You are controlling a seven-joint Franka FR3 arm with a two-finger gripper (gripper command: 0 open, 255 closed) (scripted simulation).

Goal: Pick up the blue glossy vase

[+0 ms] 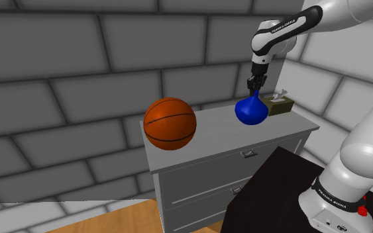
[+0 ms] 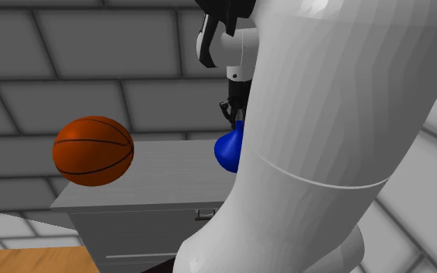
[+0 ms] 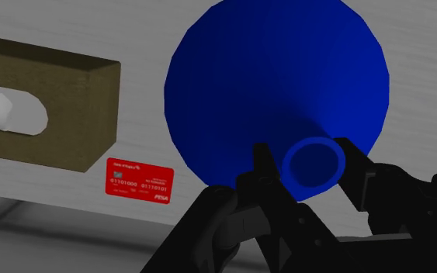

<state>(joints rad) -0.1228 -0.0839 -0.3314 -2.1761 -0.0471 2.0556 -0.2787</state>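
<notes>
Arched the white arm (image 1: 370,142) up from the black stand (image 1: 271,192) at the shoulder view's lower right and over toward the left, wrist turned straight down above the far end of a grey dresser (image 1: 218,136). Stood close before the second exterior camera too, hiding the right side of the vase there. Worked over the dresser's pale flat top, with two drawers and small handles below, set against a wall (image 1: 59,73) of big grey blocks, and with a strip of wooden floor (image 1: 112,218) at its foot. Shared that top with an orange basketball (image 1: 169,124) near the end at the shoulder view's left, an olive-brown tissue box (image 1: 281,104) just beside the vase on the wall side, and a small red card (image 3: 139,180) lying flat by the box's corner, near the vase. Had the claw (image 1: 253,89) narrowed to the width of the neck of the blue vase (image 1: 251,112), one black finger (image 3: 263,167) at each side of the round mouth and pressed against it. Gripped the vase upright by that neck, round glossy belly below, well apart from the ball; could not tell whether the base rested on the dresser or hung just clear of it
</notes>
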